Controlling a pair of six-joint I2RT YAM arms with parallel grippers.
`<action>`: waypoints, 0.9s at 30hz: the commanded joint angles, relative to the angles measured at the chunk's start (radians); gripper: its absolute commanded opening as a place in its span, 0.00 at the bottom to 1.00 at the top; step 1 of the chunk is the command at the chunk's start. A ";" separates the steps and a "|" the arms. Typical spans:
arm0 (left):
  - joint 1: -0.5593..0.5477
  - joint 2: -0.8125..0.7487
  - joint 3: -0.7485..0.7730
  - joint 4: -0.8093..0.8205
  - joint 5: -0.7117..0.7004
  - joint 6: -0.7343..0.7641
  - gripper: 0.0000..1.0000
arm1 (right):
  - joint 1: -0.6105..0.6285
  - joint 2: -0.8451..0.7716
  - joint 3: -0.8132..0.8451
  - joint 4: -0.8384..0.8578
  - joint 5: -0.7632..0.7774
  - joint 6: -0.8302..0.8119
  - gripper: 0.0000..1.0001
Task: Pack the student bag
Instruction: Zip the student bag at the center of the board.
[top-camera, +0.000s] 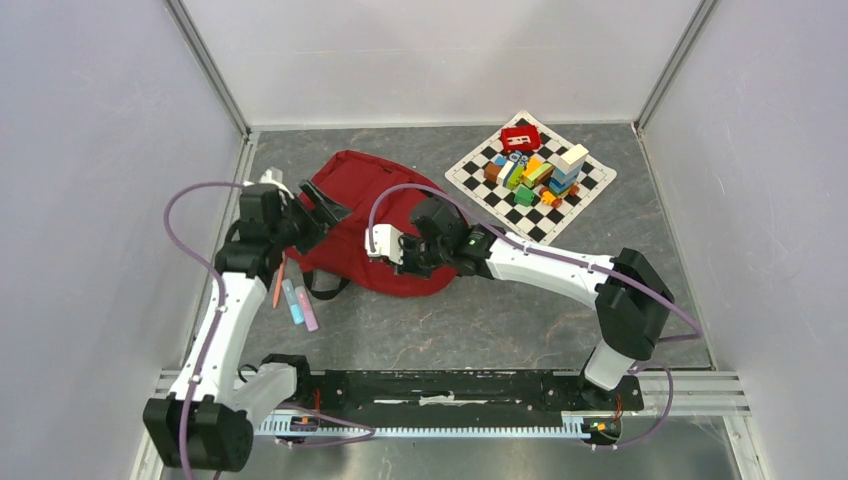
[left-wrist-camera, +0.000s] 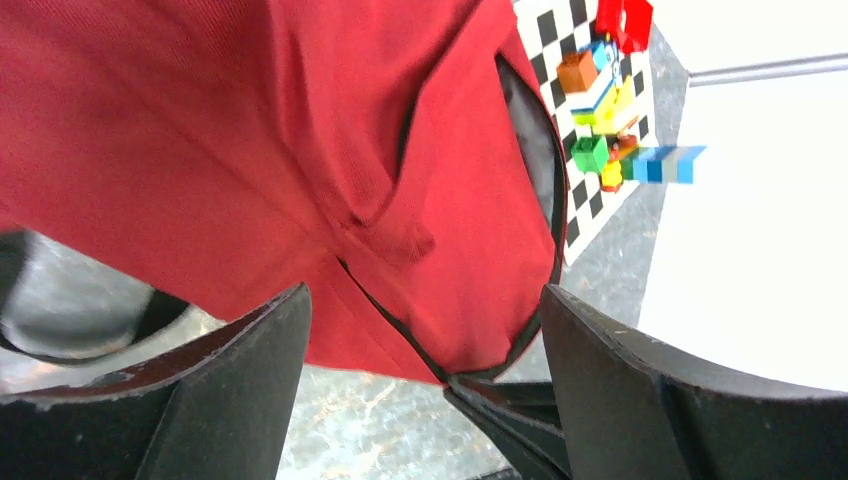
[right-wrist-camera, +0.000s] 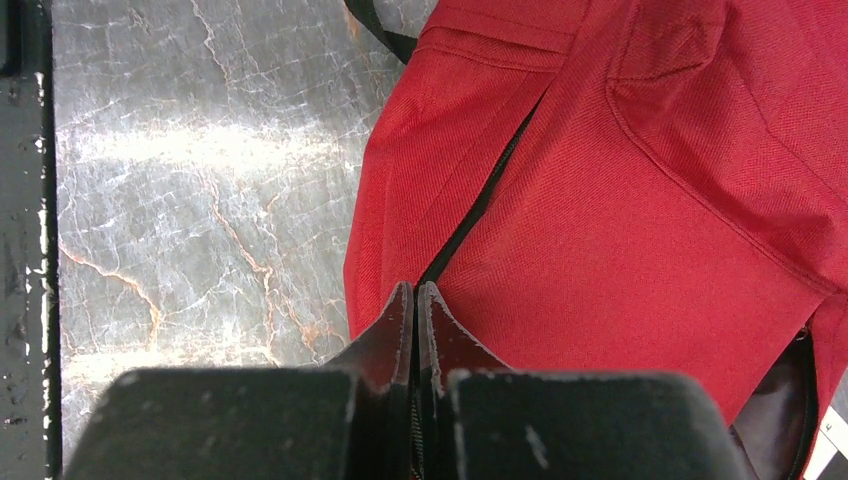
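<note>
The student bag (top-camera: 365, 195), dark red with black zippers, lies at the middle left of the table. My left gripper (top-camera: 312, 212) is at its left edge. In the left wrist view its fingers (left-wrist-camera: 250, 380) stand wide apart and open, nothing between them, with the bag (left-wrist-camera: 250, 130) and a black strap (left-wrist-camera: 500, 400) just ahead. The grey lining (left-wrist-camera: 535, 130) shows in an open slit. My right gripper (top-camera: 388, 252) is at the bag's near edge. In the right wrist view it (right-wrist-camera: 415, 290) is shut on the black zipper line (right-wrist-camera: 480, 210) of the bag (right-wrist-camera: 640, 200).
Three pens (top-camera: 295, 300), orange, blue and pink, lie on the table just in front of the bag's left side. A checkered mat (top-camera: 470, 170) at the back right carries several coloured toy blocks (top-camera: 535, 172). White walls close in both sides and the back.
</note>
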 joint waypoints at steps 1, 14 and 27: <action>-0.123 -0.043 -0.084 0.070 -0.080 -0.225 0.89 | -0.010 0.007 0.065 -0.002 -0.049 0.020 0.00; -0.337 0.093 -0.160 0.167 -0.188 -0.361 0.77 | -0.010 -0.037 0.016 -0.001 -0.088 0.062 0.00; -0.351 0.191 -0.158 0.174 -0.227 -0.312 0.60 | -0.008 -0.057 -0.017 0.003 -0.073 0.055 0.00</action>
